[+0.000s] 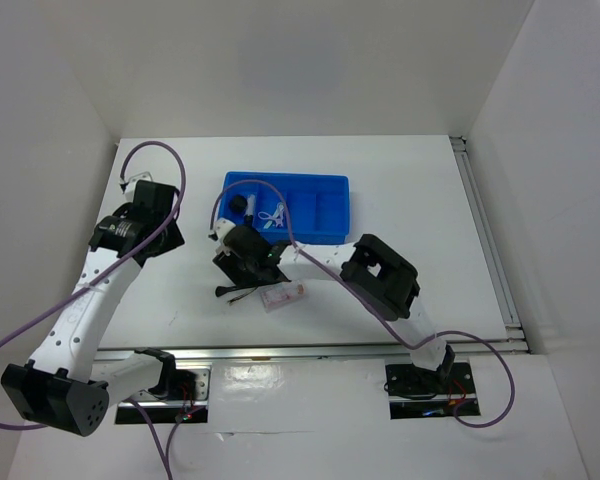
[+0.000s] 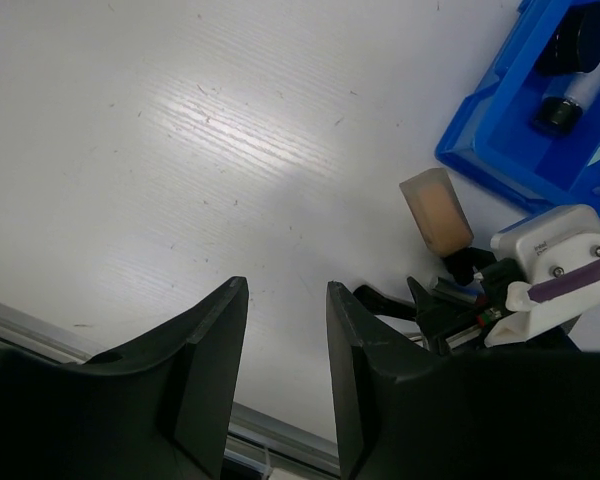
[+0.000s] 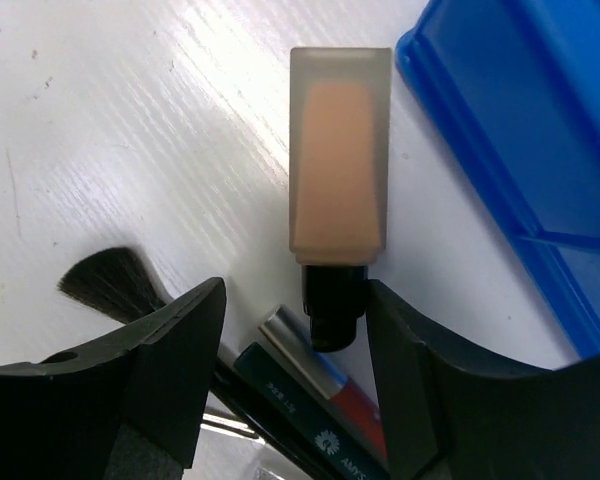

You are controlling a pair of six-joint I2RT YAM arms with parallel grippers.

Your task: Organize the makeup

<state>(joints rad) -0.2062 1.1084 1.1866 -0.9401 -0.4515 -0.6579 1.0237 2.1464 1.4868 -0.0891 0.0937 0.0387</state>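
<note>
The right end effector (image 3: 295,320) straddles the tan foundation tube (image 3: 338,150) at its black cap (image 3: 332,300).
Its jaws are partly open, not clamped; the left end effector (image 2: 287,300) is half open, holding nothing.

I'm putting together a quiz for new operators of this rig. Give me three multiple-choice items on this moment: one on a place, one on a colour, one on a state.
1. Relative to the blue tray, the tan bottle lies: A) inside it; B) on the table outside it; C) on its rim.
2. The bottle's cap is: A) white; B) black; C) red.
3. The left gripper is: A) shut on the bottle; B) shut on the tray's rim; C) open, holding nothing.

Answers:
1 B: the right wrist view shows it flat on the table beside the tray's wall.
2 B: the cap at its near end is black.
3 C: its fingers stand apart over bare table.
</note>
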